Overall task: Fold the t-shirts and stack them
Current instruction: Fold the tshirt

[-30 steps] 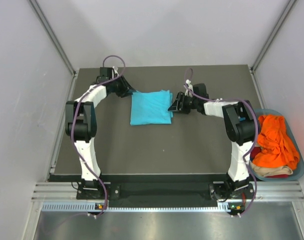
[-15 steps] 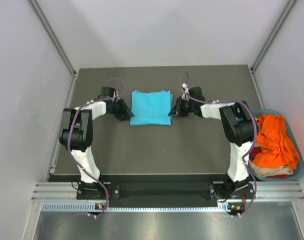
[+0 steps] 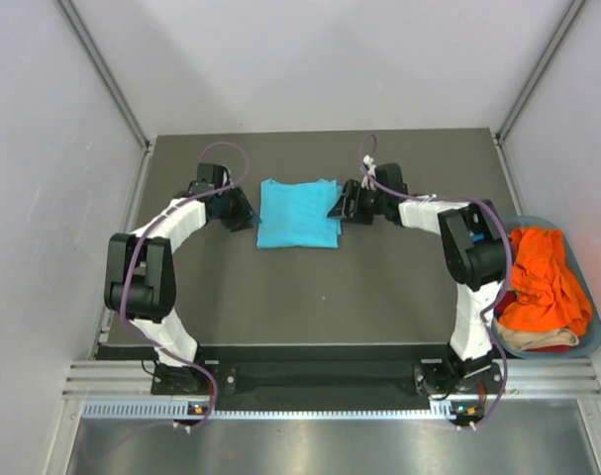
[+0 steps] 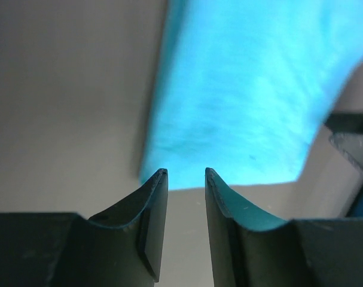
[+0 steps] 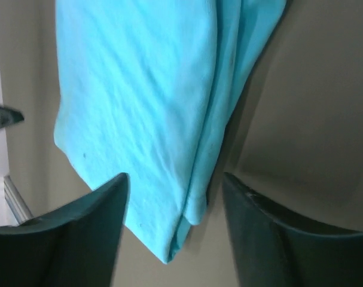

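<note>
A folded turquoise t-shirt (image 3: pixel 298 213) lies flat on the dark table, towards the back. It also shows in the left wrist view (image 4: pixel 241 89) and in the right wrist view (image 5: pixel 151 101). My left gripper (image 3: pixel 243 213) is just left of the shirt's left edge, its jaws a little apart and empty (image 4: pixel 186 173). My right gripper (image 3: pixel 342 206) is at the shirt's right edge, wide open, with the folded corner lying between its jaws (image 5: pixel 175 197). An orange t-shirt (image 3: pixel 544 279), a beige one (image 3: pixel 526 338) and a bit of red cloth sit in the basket.
A blue-grey plastic basket (image 3: pixel 593 336) stands off the table's right edge beside my right arm's base. The table (image 3: pixel 320 297) is walled by pale panels on the left, back and right.
My left gripper has moved towards the front along the shirt's left edge. My right gripper has opened wider. The shirt lies where it was.
</note>
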`<state>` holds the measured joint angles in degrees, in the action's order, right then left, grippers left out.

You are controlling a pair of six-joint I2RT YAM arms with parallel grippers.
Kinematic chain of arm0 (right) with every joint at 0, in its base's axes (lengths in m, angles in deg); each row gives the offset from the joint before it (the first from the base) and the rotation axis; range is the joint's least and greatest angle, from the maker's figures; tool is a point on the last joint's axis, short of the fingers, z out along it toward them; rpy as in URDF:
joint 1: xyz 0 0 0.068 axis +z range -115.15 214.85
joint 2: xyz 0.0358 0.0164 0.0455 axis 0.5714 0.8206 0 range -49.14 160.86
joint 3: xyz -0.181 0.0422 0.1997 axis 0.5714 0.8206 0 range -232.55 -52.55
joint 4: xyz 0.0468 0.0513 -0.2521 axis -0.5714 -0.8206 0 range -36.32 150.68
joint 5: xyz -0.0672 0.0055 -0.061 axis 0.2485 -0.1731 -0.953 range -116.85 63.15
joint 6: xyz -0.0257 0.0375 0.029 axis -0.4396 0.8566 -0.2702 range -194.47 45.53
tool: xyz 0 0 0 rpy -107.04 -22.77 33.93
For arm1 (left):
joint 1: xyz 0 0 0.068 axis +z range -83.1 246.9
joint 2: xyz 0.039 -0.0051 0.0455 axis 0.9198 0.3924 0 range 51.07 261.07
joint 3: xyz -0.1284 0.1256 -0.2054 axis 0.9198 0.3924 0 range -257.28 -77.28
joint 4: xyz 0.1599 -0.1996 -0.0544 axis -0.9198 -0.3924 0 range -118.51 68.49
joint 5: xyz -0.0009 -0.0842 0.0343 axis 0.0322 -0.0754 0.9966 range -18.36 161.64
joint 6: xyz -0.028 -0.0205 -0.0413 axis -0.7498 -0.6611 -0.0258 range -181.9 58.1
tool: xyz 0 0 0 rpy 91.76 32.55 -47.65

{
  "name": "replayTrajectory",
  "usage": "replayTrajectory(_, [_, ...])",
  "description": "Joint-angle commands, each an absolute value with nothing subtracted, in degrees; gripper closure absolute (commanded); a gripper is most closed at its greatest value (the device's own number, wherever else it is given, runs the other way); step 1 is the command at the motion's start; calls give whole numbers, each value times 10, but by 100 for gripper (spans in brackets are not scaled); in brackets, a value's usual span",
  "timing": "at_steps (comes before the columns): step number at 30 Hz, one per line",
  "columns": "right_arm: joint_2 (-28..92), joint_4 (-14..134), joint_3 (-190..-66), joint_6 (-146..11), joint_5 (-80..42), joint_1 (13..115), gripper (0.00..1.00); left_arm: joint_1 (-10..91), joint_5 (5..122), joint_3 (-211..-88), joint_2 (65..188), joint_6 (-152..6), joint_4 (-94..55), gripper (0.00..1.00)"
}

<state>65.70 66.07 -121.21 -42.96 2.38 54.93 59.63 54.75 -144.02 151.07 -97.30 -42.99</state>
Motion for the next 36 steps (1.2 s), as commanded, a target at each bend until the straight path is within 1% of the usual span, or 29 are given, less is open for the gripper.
replayTrajectory(1, [672,648,-1278,-461,6,531,28,564,532,-1431,1462,-976,-414,63])
replayTrajectory(2, [681,644,-1301,-465,7,529,9,558,530,-1427,1461,-979,-410,64])
replayTrajectory(3, [691,639,-1315,-476,8,524,4,545,529,-1415,1461,-984,-403,64])
replayTrajectory(4, [710,628,-1329,-482,9,523,2,539,531,-1411,1462,-985,-401,64])
replayTrajectory(6, [729,623,-1368,-488,14,520,5,524,543,-1404,1468,-985,-401,64])
replayTrajectory(7, [750,618,-1381,-489,18,519,8,522,545,-1402,1475,-986,-401,64])
replayTrajectory(8, [761,615,-1408,-491,21,519,15,521,547,-1401,1478,-986,-399,64])
replayTrajectory(9, [771,608,-1422,-492,21,519,19,521,548,-1402,1484,-986,-398,64])
replayTrajectory(11, [802,573,-1460,-496,9,519,24,521,553,-1408,1497,-982,-398,64])
replayTrajectory(13, [819,566,-1470,-500,0,520,28,521,563,-1414,1512,-978,-401,64])
replayTrajectory(16, [838,562,-1488,-502,-11,518,38,521,578,-1421,1530,-972,-403,65])
replayTrajectory(17, [843,563,-1495,-497,-14,517,49,521,582,-1421,1535,-971,-405,65])
replayTrajectory(19, [849,576,-1495,-484,-17,513,59,521,595,-1420,1547,-967,-408,65])
replayTrajectory(20, [850,582,-1489,-477,-18,509,67,521,599,-1416,1549,-966,-413,65])
replayTrajectory(24, [856,629,-1470,-434,-13,500,80,521,612,-1409,1553,-964,-416,65])
replayTrajectory(25, [857,633,-1469,-429,-12,500,83,521,609,-1410,1553,-964,-416,65])
replayTrajectory(26, [859,636,-1469,-423,-11,501,88,521,600,-1415,1551,-965,-416,65])
replayTrajectory(29, [869,640,-1479,-413,0,500,95,521,577,-1436,1539,-971,-425,64])
replayTrajectory(31, [870,642,-1485,-410,8,500,92,523,548,-1456,1529,-975,-437,64])
replayTrajectory(32, [869,640,-1485,-412,8,500,85,524,533,-1477,1527,-974,-444,63])
replayTrajectory(33, [859,636,-1485,-412,8,500,80,526,526,-1488,1522,-972,-461,63])
replayTrajectory(36, [826,620,-1474,-422,-5,500,57,534,519,-1528,1512,-955,-492,63])
